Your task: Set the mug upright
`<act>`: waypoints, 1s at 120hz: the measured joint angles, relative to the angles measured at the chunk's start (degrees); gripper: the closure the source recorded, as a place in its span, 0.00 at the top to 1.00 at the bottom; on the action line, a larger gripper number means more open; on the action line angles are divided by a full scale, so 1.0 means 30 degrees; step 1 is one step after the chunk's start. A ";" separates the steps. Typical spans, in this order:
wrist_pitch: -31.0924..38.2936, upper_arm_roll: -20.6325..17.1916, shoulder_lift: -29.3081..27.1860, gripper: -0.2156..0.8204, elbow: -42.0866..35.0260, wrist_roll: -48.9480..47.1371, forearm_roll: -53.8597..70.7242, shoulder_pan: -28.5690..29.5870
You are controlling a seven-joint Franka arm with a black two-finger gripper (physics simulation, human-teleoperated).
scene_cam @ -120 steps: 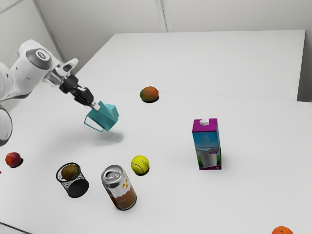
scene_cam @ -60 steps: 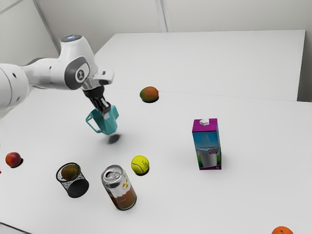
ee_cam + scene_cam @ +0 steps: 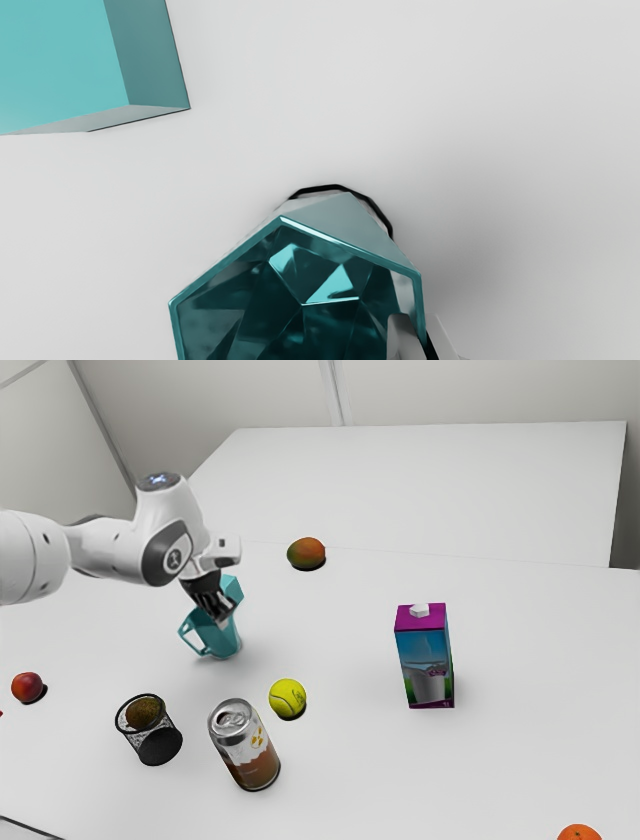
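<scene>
Teal mug (image 3: 224, 643) near upright at desk (image 3: 500, 760), and hand (image 3: 222, 618) has it gripped by wall! Teal block (image 3: 232, 588) sits close by, gap between them in wrist view. Tennis ball (image 3: 287, 699) near, then can (image 3: 250, 750), dark cup (image 3: 160, 746) with brown fruit (image 3: 145, 711). Farther out: mango (image 3: 306, 553), carton (image 3: 425, 660), red fruit (image 3: 27, 686), orange (image 3: 579, 833). Wrist view gives faceted inside, 1 finger (image 3: 401, 336) inside rim, 1 outside; exterior view gives handle, facing exterior view's left.
</scene>
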 joint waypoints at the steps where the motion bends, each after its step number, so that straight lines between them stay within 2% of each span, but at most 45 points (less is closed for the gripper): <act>1: 0.0022 -0.0001 0.0039 0.03 -0.0003 -0.0039 0.0003 0.0000; 12: 0.0211 -0.0002 0.0257 0.05 -0.0018 -0.0450 0.0017 0.0017; 35: 0.0327 -0.0018 0.0161 0.44 -0.0026 -0.1058 -0.0305 0.0150; 55: 0.0010 -0.0066 -0.0634 0.63 0.0100 -0.1429 -0.0395 0.0074; 72: -0.1959 -0.0668 -0.1169 0.71 0.2811 -0.1677 -0.0672 -0.0049; 95: -0.6611 -0.0673 -0.0228 0.76 0.9279 -0.1936 -0.1136 -0.0059; 120: -1.0127 -0.0699 -0.0183 0.78 1.1334 -0.2109 -0.1636 -0.0050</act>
